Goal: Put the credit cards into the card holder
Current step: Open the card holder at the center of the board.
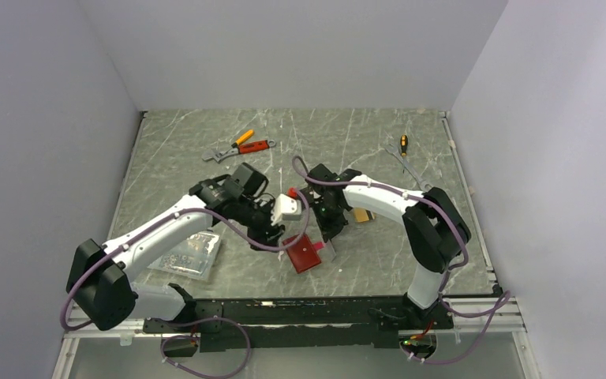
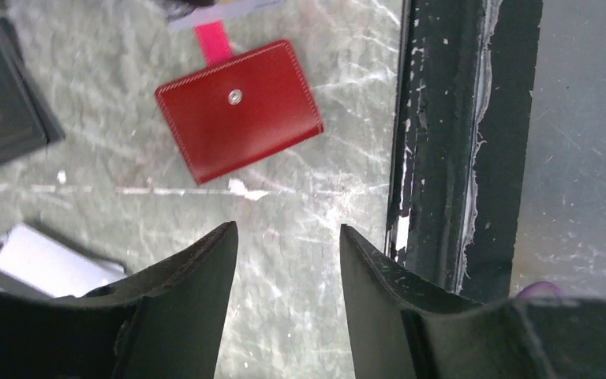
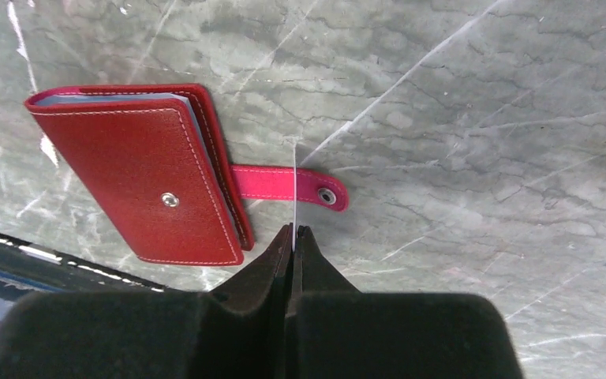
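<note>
- Top view: the card holder (image 1: 304,254) lies flat between the left gripper (image 1: 272,230) and the right gripper (image 1: 333,230); the right is nearer its strap side.
- Left wrist view: the left gripper (image 2: 288,276) is spread and empty, and the closed holder (image 2: 239,110) lies ahead, slanted.
- Right wrist view: the right gripper (image 3: 293,237) is clenched on a credit card (image 3: 293,181), edge-on over the holder's snap tab (image 3: 264,183). Only this view shows the holder's (image 3: 138,174) bluish lining, along the top edge and the strap side.

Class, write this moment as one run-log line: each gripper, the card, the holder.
left gripper: open, empty | right gripper: shut on card, edge-on over tab | card holder: folded, unsnapped, on table
</note>
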